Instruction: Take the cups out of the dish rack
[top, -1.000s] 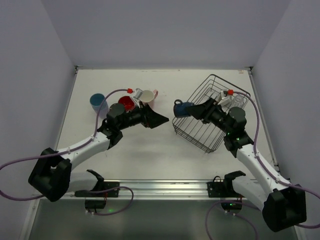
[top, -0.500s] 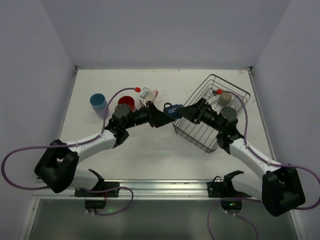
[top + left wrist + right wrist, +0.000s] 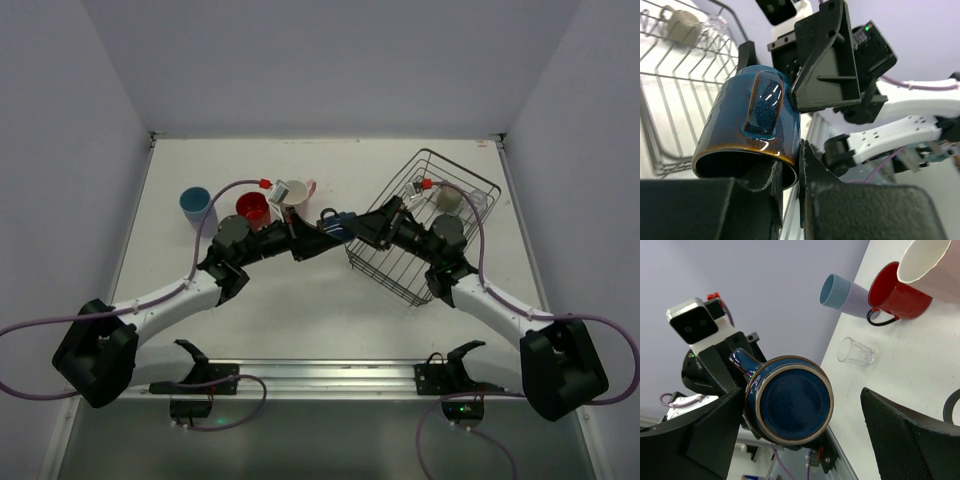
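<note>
White tabletop [image 3: 300, 300]; left fingers [image 3: 812, 167] pinch rounded glossy blue mug [image 3: 747, 125], right fingers [image 3: 910, 435] spread wide.

The blue mug [image 3: 747, 130] in the left gripper [image 3: 790, 167] is dark and speckled, with an orange-brown rim. Both grippers are black, the arms [image 3: 170, 295] white, the cables [image 3: 30, 325] purple. Ahead of the right gripper [image 3: 802, 392] are a red mug [image 3: 900, 297], a light blue cup [image 3: 842, 292] and a pink mug [image 3: 935, 265], cream inside. Behind it, the black rack [image 3: 400, 270] holds an olive-grey mug [image 3: 448, 200].

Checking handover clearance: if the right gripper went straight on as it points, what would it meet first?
The blue mug: its base sits dead ahead, gripped at the rim by the left gripper. Exact depth is unclear.
</note>
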Controlling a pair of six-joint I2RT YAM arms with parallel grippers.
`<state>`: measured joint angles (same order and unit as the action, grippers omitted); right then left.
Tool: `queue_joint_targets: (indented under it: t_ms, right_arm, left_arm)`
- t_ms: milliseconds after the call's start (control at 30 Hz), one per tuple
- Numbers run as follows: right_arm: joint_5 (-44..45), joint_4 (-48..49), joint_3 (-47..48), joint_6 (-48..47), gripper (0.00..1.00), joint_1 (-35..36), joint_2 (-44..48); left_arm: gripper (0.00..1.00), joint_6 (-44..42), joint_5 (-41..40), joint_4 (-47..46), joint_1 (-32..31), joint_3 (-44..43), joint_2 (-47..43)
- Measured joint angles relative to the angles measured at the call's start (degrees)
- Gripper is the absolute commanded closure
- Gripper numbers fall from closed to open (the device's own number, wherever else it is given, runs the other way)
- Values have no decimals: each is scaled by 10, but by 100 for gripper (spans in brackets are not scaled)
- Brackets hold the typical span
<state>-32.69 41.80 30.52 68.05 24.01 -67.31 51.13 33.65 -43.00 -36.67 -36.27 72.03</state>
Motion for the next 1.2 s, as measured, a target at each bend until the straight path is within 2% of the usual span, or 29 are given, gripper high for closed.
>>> queue_joint_targets:
  t_ms: [200,367,500,700,900,1200]
  right_arm:
    - [1,-23,15,-28,1,7,-6]
    - [22,-57,24,-54,1,3,-14]
    - [50,-113,28,-93,1,0,-2]
    - [125,-233,49,-176,1,0,87]
    - [178,-290,57,-236,1,-1,155]
    - [203,-333,57,-271,1,-1,156]
  left_arm:
    - [100,-91,-31,146,-2,11,-108]
    - [100,-190,-107,359,-3,-29,-192]
    - [100,-255,-224,544,-3,-108,-164]
    - [100,-315,-365,715,0,-144,-57]
    - [100,-351,-421,794,3,-160,50]
    - [100,-380,-453,800,22,-175,131]
